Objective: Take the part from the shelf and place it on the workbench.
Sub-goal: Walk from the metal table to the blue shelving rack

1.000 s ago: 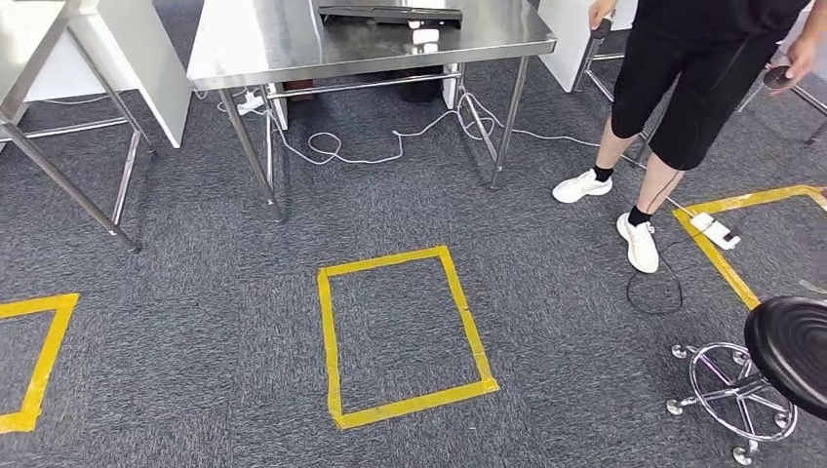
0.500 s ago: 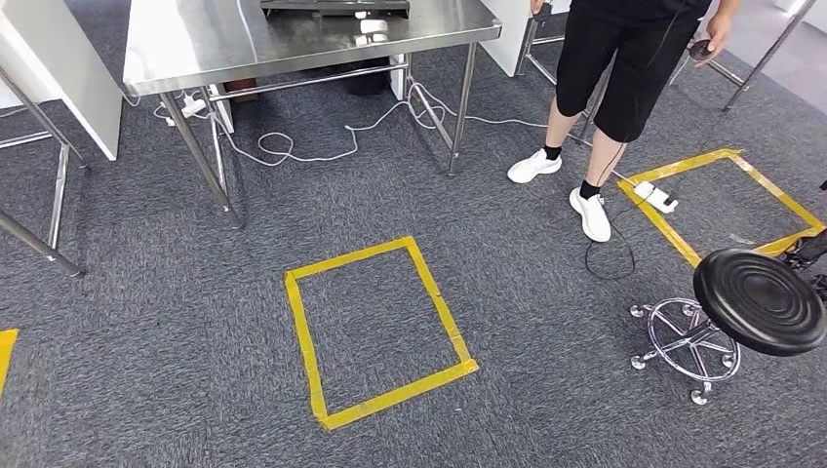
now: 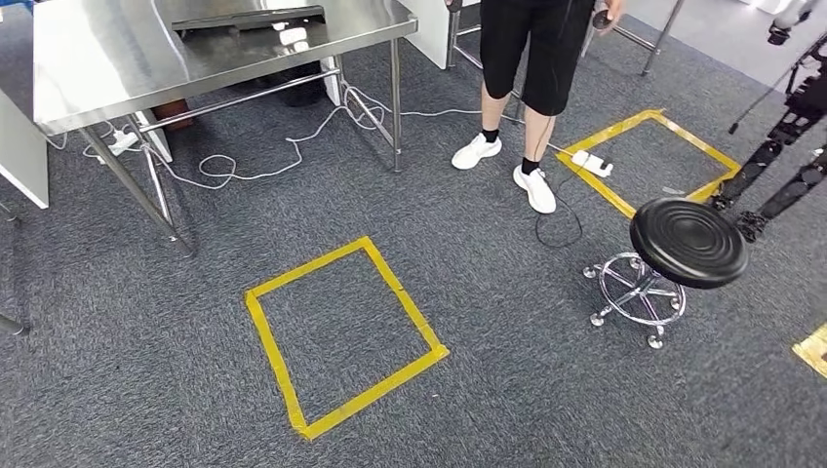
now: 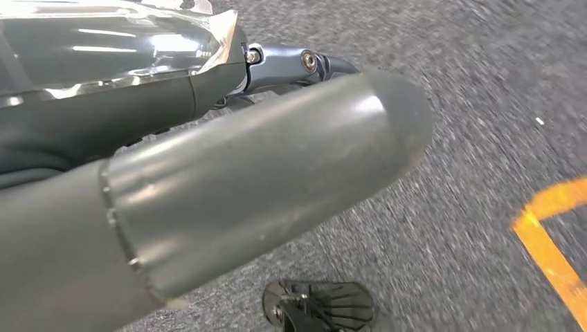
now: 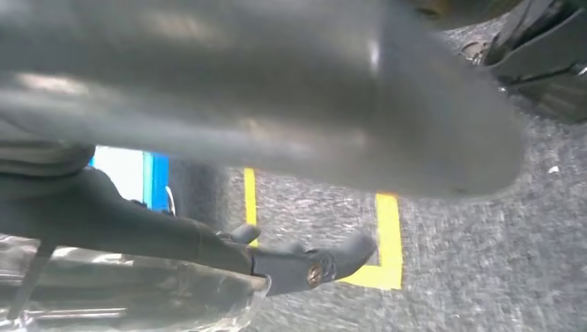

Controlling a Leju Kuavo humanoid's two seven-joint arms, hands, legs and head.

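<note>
No text, label, brand or number can be read anywhere. The yellow tape rectangle [image 3: 341, 336] on the grey carpet at the lower centre of the head view is a plain outline with no lettering, and so is the second taped outline [image 3: 649, 161] at the upper right. The steel worktop [image 3: 117, 54] at the upper left carries a dark flat item [image 3: 249, 18] that may bear markings, but it is too small to tell.
</note>
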